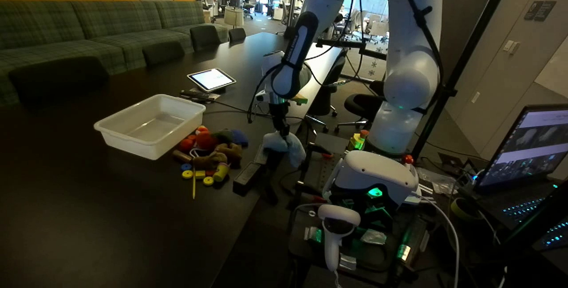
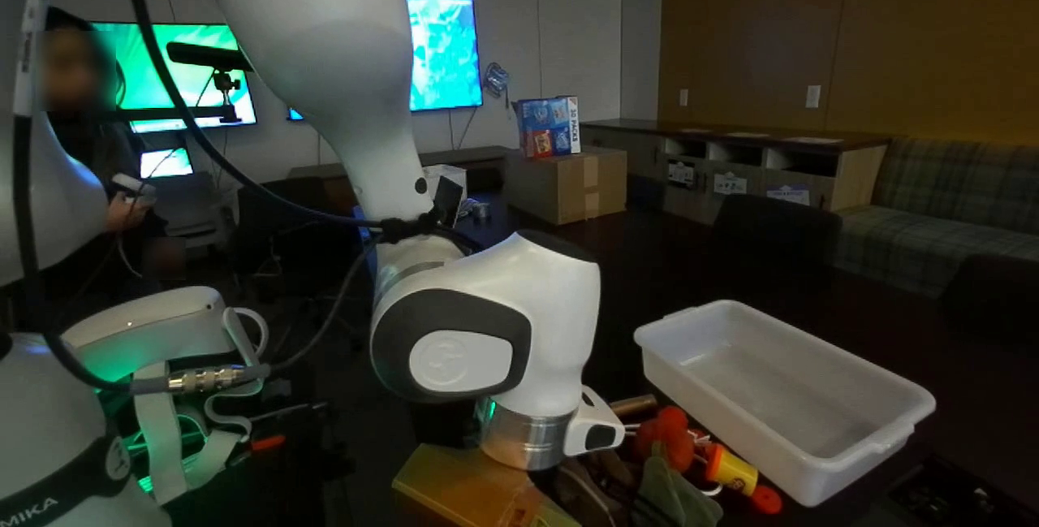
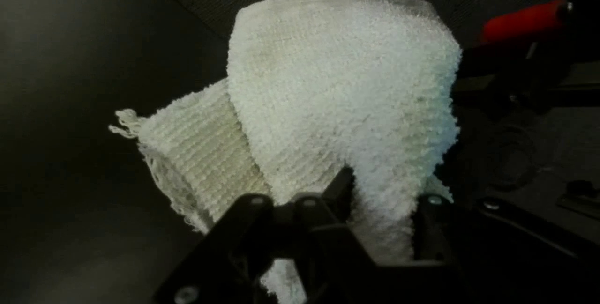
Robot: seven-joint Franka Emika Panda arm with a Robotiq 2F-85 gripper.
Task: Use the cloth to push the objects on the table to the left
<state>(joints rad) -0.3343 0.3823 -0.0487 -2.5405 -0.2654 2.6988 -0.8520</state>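
I'm pinching the white terry cloth (image 3: 337, 79) narrowly in the gripper (image 1: 283, 132), so I'm counting the grasp as done. The cloth is hanging by the long edge of the tabletop (image 1: 133, 221), near the jumble of small toys (image 1: 207, 161) but apart from it, with a long dark box (image 1: 246, 178) lying between the toys and that edge. The toys are sitting just beside the white plastic tray (image 1: 128, 143), so I'm judging that the leftward push is remaining. I'm not making out whether the cloth is touching the tabletop.

The surface is looking dark, smooth and faintly glossy, and is also carrying a lit tablet (image 1: 211, 79). Beyond, a plaid sofa (image 1: 102, 41) is stretching behind dark chairs (image 1: 163, 53), 2 large screens (image 2: 445, 52) are glowing, and a cardboard box (image 2: 568, 186) is standing farther back.
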